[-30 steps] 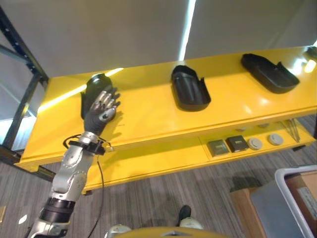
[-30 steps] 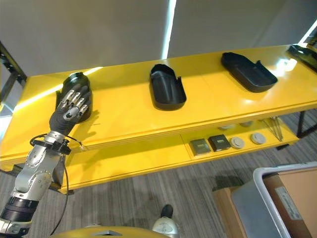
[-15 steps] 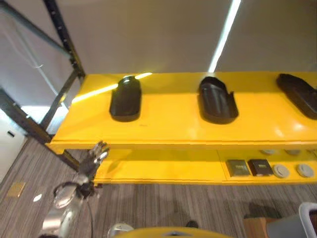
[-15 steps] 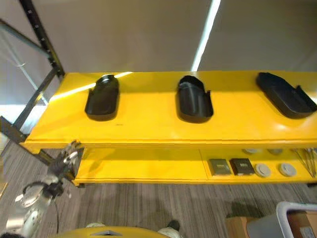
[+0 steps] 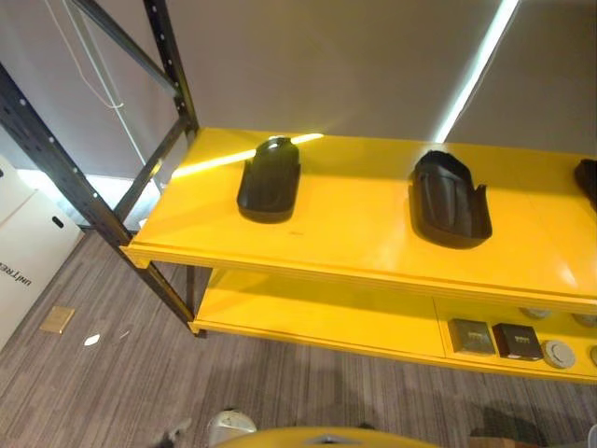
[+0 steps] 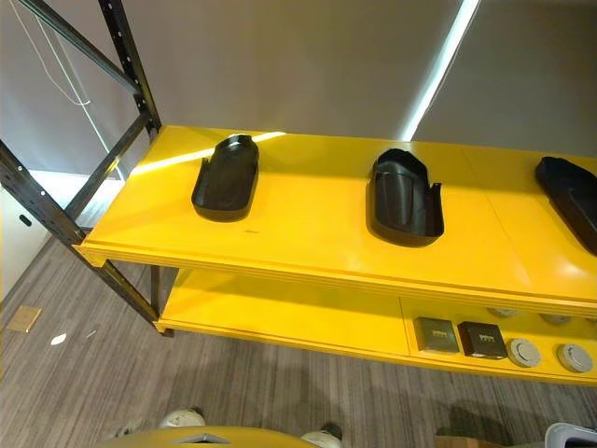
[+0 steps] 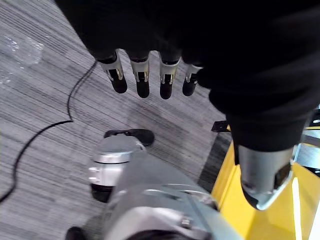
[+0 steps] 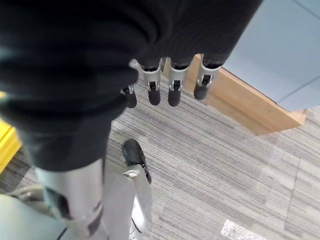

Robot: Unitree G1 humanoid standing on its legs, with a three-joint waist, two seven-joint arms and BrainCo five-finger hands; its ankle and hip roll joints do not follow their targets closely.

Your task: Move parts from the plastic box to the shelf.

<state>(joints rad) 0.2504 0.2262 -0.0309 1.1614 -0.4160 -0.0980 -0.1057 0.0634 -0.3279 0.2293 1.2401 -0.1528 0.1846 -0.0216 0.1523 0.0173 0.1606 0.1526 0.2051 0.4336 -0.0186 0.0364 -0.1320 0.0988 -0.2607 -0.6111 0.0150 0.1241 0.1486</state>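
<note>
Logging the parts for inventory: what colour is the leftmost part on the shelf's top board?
The leftmost part is black, on the yellow shelf; clearest in the right eye view.

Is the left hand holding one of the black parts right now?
No, the left hand hangs with relaxed fingers over the carpet, holding nothing, in its wrist view.

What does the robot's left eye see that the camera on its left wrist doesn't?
The left eye view has the left black part and the middle black part lying on top of the yellow shelf, with small square pieces on its lower board. The left wrist view has the left hand, fingers relaxed and holding nothing, above the floor. Both have the yellow shelf and the grey striped floor.
</note>
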